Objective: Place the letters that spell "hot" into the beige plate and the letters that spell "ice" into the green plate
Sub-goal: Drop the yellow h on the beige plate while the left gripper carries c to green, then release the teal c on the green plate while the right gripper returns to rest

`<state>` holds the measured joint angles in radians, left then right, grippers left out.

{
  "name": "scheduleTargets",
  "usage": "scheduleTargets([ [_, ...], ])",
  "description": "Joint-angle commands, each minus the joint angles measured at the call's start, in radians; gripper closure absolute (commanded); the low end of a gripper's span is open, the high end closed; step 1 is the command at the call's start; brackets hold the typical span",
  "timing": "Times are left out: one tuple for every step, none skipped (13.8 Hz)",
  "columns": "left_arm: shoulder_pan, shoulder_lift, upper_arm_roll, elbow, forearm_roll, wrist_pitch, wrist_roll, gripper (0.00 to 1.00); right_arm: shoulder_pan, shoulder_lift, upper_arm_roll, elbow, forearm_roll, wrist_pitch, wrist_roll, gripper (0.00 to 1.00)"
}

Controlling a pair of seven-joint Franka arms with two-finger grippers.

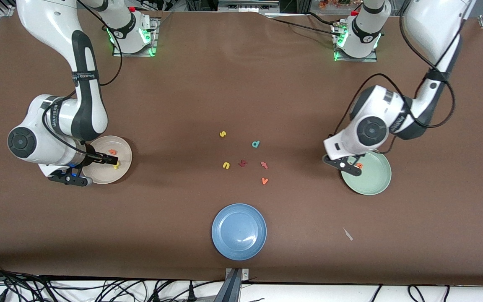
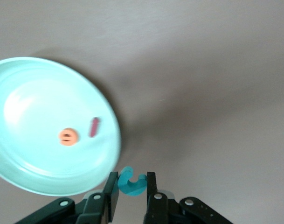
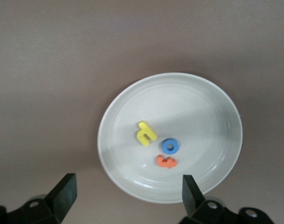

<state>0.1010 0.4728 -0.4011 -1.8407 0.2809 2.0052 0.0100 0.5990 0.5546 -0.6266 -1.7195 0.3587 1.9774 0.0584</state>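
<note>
The beige plate (image 3: pixel 132 100) (image 1: pixel 111 175) holds the yellow "h" (image 3: pixel 145 133) (image 1: pixel 116 166), the blue "o" (image 3: pixel 170 146) and the orange "t" (image 3: pixel 167 161) (image 1: pixel 112 152). My right gripper (image 3: pixel 128 191) (image 1: pixel 105 161) hangs over this plate, open, with nothing between its fingers. The green plate (image 2: pixel 34 93) (image 1: pixel 371 180) holds the orange "e" (image 2: pixel 68 136) (image 1: pixel 359 165) and the dark red "i" (image 2: pixel 93 127). My left gripper (image 2: pixel 131 186) (image 1: pixel 349 165) is shut on the teal "c" (image 2: pixel 131 183), over the rim of the green plate on the side toward the right arm's end.
In the middle of the table lie a yellow "s" (image 1: pixel 222 134), a teal "d" (image 1: pixel 255 144), a yellow "u" (image 1: pixel 226 165), a dark red letter (image 1: pixel 242 163), a pinkish-red letter (image 1: pixel 264 165) and an orange "v" (image 1: pixel 264 180). A blue plate (image 1: pixel 239 231) sits nearer the front camera.
</note>
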Motion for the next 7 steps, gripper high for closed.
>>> scheduleTargets([
  [0.048,0.059,-0.002,0.052,0.079,0.0,0.069,0.97,-0.001,0.005,0.002,0.089,0.017,-0.084,0.089,0.0],
  [0.058,0.073,0.001,0.064,0.081,0.004,0.091,0.97,0.001,0.005,0.004,0.109,0.016,-0.109,0.109,0.0],
  [0.062,0.088,0.004,0.07,0.095,0.007,0.1,0.97,0.001,0.004,0.002,0.129,0.017,-0.15,0.115,0.0],
  [0.069,0.102,0.004,0.083,0.151,0.02,0.102,0.97,-0.002,0.002,-0.004,0.156,0.016,-0.204,0.115,0.0],
  [0.097,0.121,0.004,0.089,0.2,0.036,0.116,0.97,-0.004,0.005,-0.013,0.194,0.014,-0.272,0.118,0.0],
  [0.126,0.136,0.002,0.09,0.211,0.046,0.137,0.97,0.007,0.007,-0.019,0.198,0.011,-0.285,0.121,0.0],
  [0.144,0.144,0.002,0.09,0.213,0.065,0.175,0.97,0.008,0.002,-0.021,0.207,0.003,-0.314,0.156,0.0],
])
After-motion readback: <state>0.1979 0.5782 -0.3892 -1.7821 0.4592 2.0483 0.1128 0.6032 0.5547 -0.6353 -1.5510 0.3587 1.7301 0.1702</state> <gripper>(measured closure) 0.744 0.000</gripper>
